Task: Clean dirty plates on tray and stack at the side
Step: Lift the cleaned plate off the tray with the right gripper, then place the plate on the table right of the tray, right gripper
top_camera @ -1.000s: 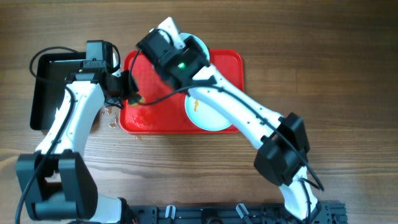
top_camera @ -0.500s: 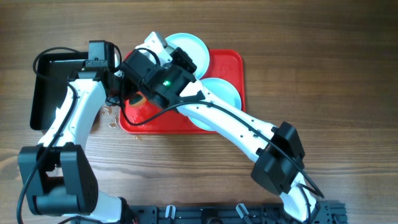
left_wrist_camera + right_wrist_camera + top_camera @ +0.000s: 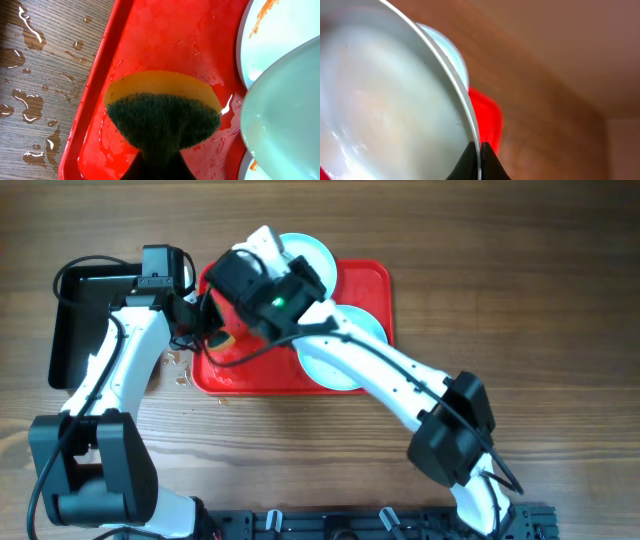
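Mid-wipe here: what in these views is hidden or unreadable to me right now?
1. Right wrist: the pale blue-white round plate clamped in the right gripper is blurred; any smear on it is unreadable.
2. Overhead: the right arm covers that plate and the grip.
3. Left wrist: the frame edge cuts off the smeared plate behind; its smear's extent is unknown.
4. Left wrist: the yellow-and-green sponge hides the left gripper fingertips.
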`<control>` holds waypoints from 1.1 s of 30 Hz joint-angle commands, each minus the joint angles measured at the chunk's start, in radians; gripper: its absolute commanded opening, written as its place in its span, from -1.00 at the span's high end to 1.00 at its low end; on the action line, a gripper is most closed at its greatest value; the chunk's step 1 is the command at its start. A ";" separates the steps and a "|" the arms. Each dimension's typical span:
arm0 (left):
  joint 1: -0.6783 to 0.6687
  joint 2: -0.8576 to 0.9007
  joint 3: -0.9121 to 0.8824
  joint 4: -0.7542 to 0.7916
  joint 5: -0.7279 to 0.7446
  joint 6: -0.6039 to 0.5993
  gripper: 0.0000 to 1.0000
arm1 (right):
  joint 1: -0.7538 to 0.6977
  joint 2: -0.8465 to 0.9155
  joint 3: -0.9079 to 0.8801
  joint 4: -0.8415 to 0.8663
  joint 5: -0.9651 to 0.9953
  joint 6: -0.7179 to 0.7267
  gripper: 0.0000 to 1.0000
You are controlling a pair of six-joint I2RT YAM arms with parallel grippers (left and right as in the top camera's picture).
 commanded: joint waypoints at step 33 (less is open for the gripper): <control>-0.003 0.008 -0.006 0.031 0.012 0.012 0.92 | -1.125 -0.063 -0.382 0.097 -0.995 0.092 0.59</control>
